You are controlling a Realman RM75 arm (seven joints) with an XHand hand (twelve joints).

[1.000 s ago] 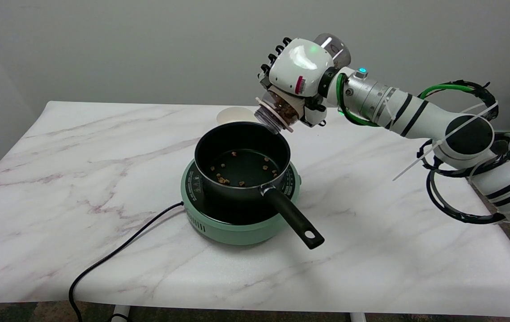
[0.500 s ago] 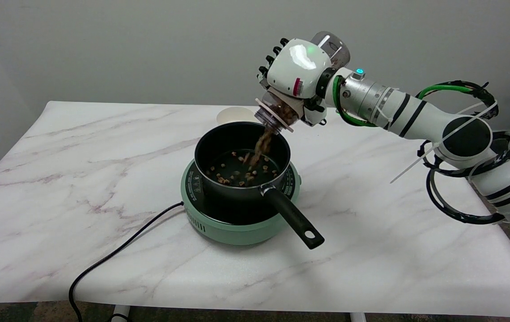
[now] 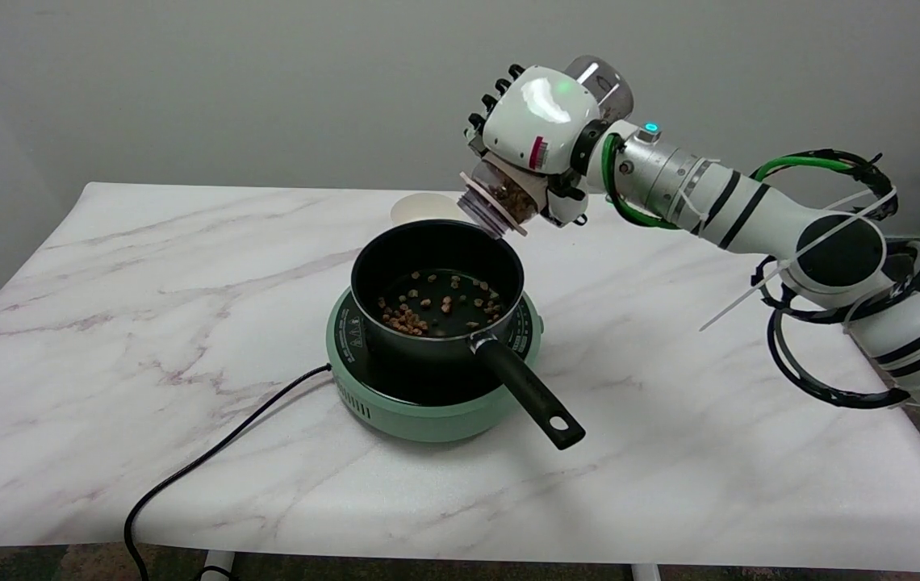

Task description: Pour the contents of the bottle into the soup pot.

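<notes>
Mid-pour, bottle over pot

Centrally on the bench (image 3: 105, 339), soup pot (image 3: 371, 315) sits on green cooker (image 3: 428, 411), brown bits inside. Robot hand (image 3: 537, 133) grips bottle (image 3: 500, 198), mouth tilted above pot's far rim. Some contents remain; next likely steeper tilt.

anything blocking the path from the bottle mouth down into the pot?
Nothing visible. The right hand holds the clear plastic bottle tilted, mouth above the far rim of the lidless black soup pot. Brown pellets already lie inside; some remain in the bottle's neck.
</notes>
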